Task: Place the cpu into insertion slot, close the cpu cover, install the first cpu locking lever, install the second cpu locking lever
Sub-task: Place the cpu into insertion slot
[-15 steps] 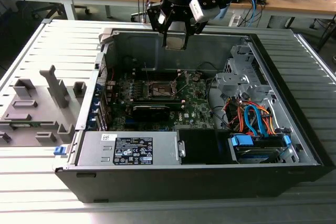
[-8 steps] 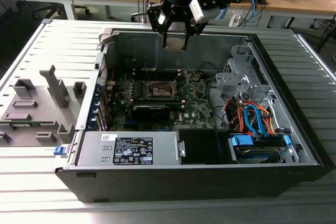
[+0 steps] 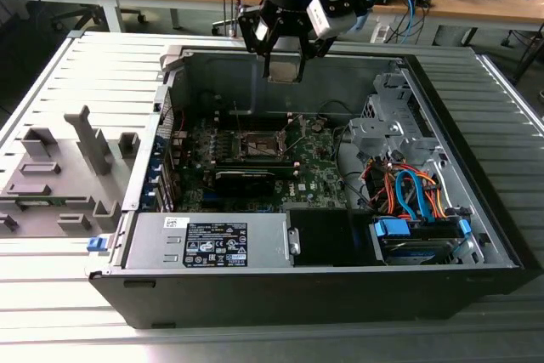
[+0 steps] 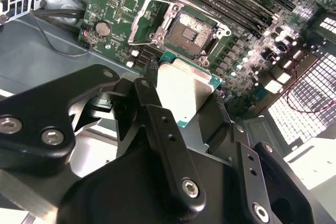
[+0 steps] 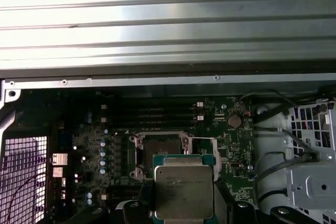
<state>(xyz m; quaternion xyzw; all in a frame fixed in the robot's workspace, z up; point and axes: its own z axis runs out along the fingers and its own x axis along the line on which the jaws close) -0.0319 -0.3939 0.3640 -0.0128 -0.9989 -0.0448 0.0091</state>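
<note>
My gripper [image 3: 285,64] hangs above the rear of the open computer case, shut on the cpu [image 3: 283,69]. Both wrist views show the cpu [image 4: 184,90] [image 5: 184,190] as a silvery-beige square chip with a green edge, clamped between the black fingers [image 4: 152,106]. The insertion slot [image 4: 191,31] [image 5: 160,149] [image 3: 259,144] lies open on the green motherboard below, its dark square recess bare. The cpu cover [image 4: 142,24], a thin metal frame, stands lifted at one side of the slot. The chip is well above the slot and apart from it.
A bank of black memory slots [image 3: 245,178] lies just in front of the socket, and a grey power supply box [image 3: 212,240] sits nearer still. A drive cage [image 3: 387,125] and coloured cables [image 3: 412,197] fill the exterior view's right. Grey fixtures [image 3: 59,167] stand left of the case.
</note>
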